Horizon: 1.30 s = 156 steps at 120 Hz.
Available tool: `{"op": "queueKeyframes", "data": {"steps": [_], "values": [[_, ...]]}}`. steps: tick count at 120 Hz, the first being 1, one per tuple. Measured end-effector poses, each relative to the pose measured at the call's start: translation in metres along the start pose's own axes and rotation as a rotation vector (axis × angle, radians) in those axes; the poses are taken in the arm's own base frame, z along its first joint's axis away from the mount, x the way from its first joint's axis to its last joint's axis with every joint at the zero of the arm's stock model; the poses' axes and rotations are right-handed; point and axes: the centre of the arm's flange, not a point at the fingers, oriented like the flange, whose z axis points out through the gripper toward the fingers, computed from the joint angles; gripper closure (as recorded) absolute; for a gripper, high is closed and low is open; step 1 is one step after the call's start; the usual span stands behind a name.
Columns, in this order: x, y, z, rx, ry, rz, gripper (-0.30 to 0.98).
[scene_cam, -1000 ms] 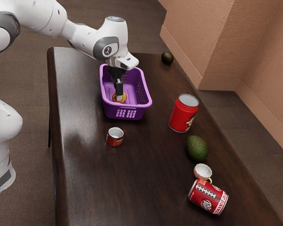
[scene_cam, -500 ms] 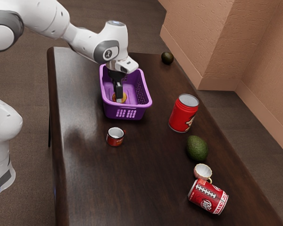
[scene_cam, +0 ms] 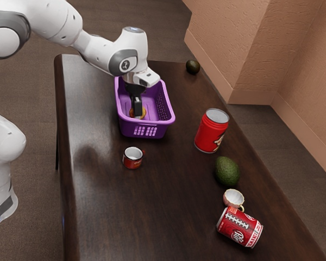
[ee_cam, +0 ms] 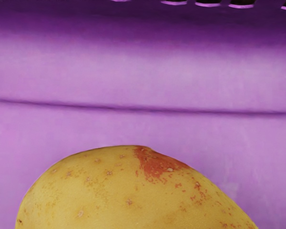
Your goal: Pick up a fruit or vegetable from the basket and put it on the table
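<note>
Your hand (scene_cam: 137,116) sits low in the basket (scene_cam: 162,129), presumably to grasp the yellow produce (ee_cam: 119,191); clenched or released, you can't tell.

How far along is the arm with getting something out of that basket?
Reaching in looks done: the gripper is down inside the basket. The grasp is in hand: it's at the yellow item, though I can't tell if it has hold. Left: lifting that out and onto the table.
</note>
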Motion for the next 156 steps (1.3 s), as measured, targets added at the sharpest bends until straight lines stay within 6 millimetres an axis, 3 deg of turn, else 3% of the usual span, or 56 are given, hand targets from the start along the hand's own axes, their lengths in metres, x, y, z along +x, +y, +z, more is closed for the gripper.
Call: {"op": "queueKeyframes", "data": {"steps": [32,65,90,113,129,137,150,156], "values": [[0.0,-0.001,0.003,-0.002,0.001,-0.001,0.01],[0.003,-0.002,-0.001,0.006,0.022,-0.022,0.32],[0.006,-0.002,-0.013,0.062,0.048,-0.046,0.79],[0.009,0.004,-0.04,0.131,0.086,-0.085,0.8],[0.014,0.026,-0.064,0.166,0.127,-0.088,0.8],[0.018,0.05,-0.084,0.185,0.157,-0.073,0.8],[0.012,0.091,-0.136,0.234,0.226,-0.062,0.8],[0.012,0.111,-0.148,0.235,0.236,-0.05,0.8]]}}
